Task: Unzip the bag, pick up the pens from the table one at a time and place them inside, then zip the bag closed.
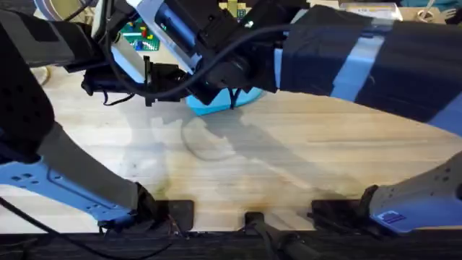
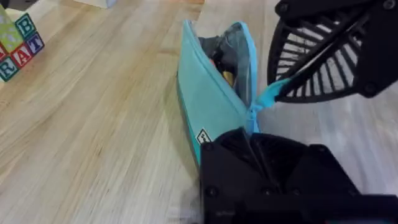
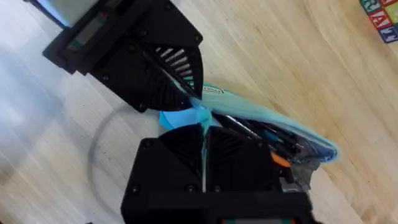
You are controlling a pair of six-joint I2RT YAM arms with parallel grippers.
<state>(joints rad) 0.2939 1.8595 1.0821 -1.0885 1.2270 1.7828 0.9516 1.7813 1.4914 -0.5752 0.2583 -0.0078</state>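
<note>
The light blue bag (image 1: 216, 107) lies on the table (image 1: 325, 159) with both arms meeting over it. My left gripper (image 2: 252, 140) is shut on one end of the bag (image 2: 211, 106). Just beside it, my right gripper (image 3: 203, 130) is shut on the blue zipper pull (image 2: 270, 96). The zipper gapes open along the bag (image 3: 298, 140) toward its far end. Inside the opening I see the orange pen (image 3: 280, 160) and a dark pen (image 3: 249, 130). The orange pen (image 2: 222, 65) also shows through the mouth in the left wrist view.
Coloured letter blocks (image 2: 18, 40) stand on the table beyond the bag, and show again in the right wrist view as letter blocks (image 3: 379, 15). More colourful items (image 1: 141, 36) sit at the back left. Bare wood stretches in front of the bag.
</note>
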